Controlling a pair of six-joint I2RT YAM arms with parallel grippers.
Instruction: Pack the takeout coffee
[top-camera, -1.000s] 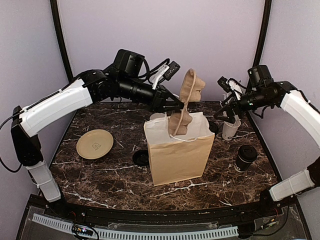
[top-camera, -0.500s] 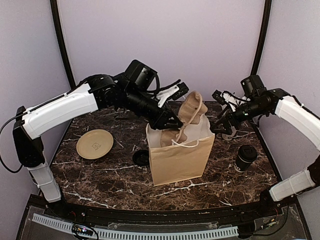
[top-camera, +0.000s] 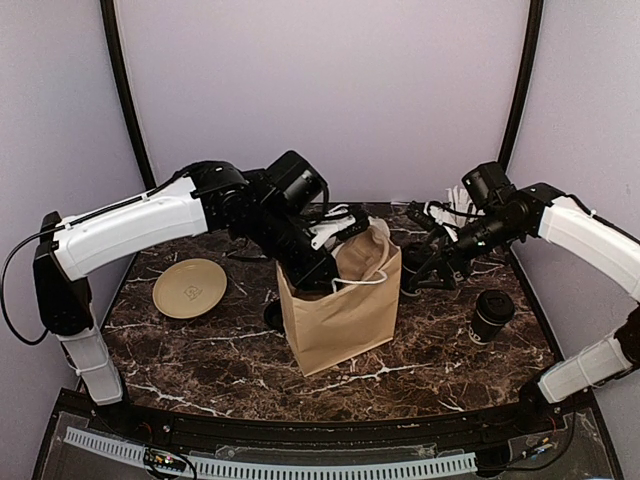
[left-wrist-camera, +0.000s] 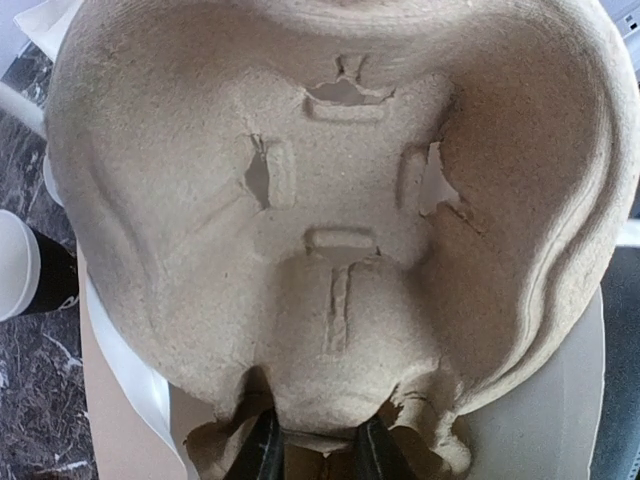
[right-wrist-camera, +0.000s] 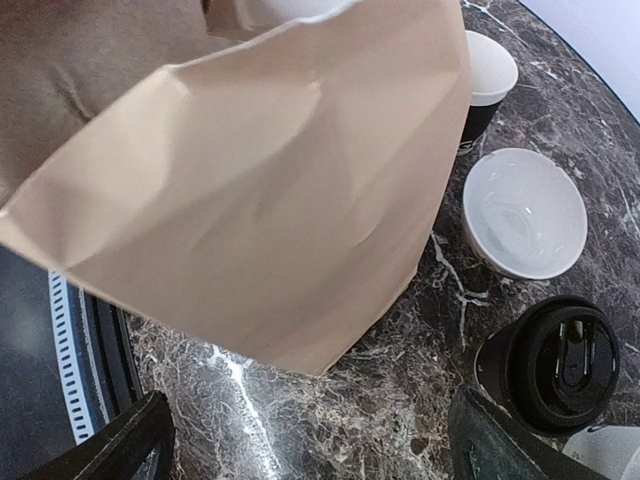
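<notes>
Jaws of the left gripper (left-wrist-camera: 318, 455) are clamped on the near edge of the pulp cup carrier (left-wrist-camera: 340, 200), whose moulded underside fills the wrist view. A second ago that carrier hung upright, its lower end just inside the mouth of the paper bag (top-camera: 340, 320). Now it has been brought down and tipped over, so that most of it sits inside the bag's mouth, and the bag itself has leaned and shifted slightly to the left under the push.

The right gripper (top-camera: 428, 268) has swung in from the back corner. It hangs just beside the bag's right wall with its fingers wide apart, holding nothing.

The coffee is not packed yet. The lidded coffee cup (top-camera: 492, 315) stands on the table (top-camera: 200, 350) well to the right of the bag. The open coffee cup (right-wrist-camera: 488, 70) stands close behind the bag's far corner, next to the white bowl (right-wrist-camera: 525, 210). A loose lid (top-camera: 278, 315) lies by the bag's left side.

With the carrier going in first, the bag is likely being readied as a holder, so seating it flat on the bottom looks like the step in hand. The leaning bag could tip unless the right gripper steadies it.
</notes>
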